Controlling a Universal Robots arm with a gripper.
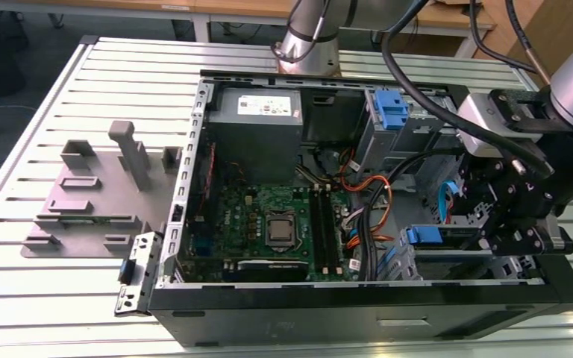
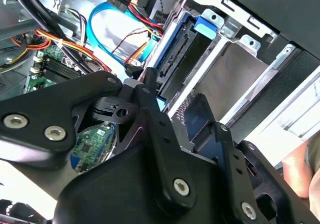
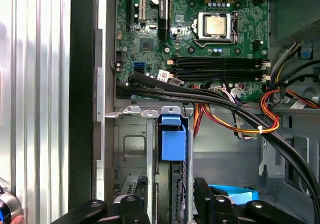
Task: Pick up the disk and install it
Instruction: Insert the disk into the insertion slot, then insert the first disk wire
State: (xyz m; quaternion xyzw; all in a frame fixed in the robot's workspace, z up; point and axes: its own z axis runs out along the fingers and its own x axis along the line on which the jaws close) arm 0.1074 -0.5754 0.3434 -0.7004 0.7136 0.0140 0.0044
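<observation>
The disk (image 1: 428,237) stands on edge in the drive cage (image 3: 131,144) at the case's front corner on the exterior view's right, its blue carrier tab (image 3: 172,139) facing the motherboard. In the second wrist view the disk (image 2: 182,54) runs along the cage's metal rail. My gripper (image 1: 495,224) hangs over the disk's rear end. One black finger (image 3: 132,206) is on each side of the disk, with a small gap to the other finger (image 3: 207,196), so the gripper (image 3: 170,204) looks open. In the second wrist view the gripper (image 2: 172,107) straddles the same end.
The open computer case (image 1: 366,298) lies on a slatted metal table (image 1: 87,298). A grey power supply (image 1: 257,108) and a second blue bracket (image 1: 391,112) sit at the back. Black and orange cables (image 3: 240,119) cross beside the cage. A grey fixture (image 1: 98,186) stands on the left. A person's hand (image 2: 302,169) is nearby.
</observation>
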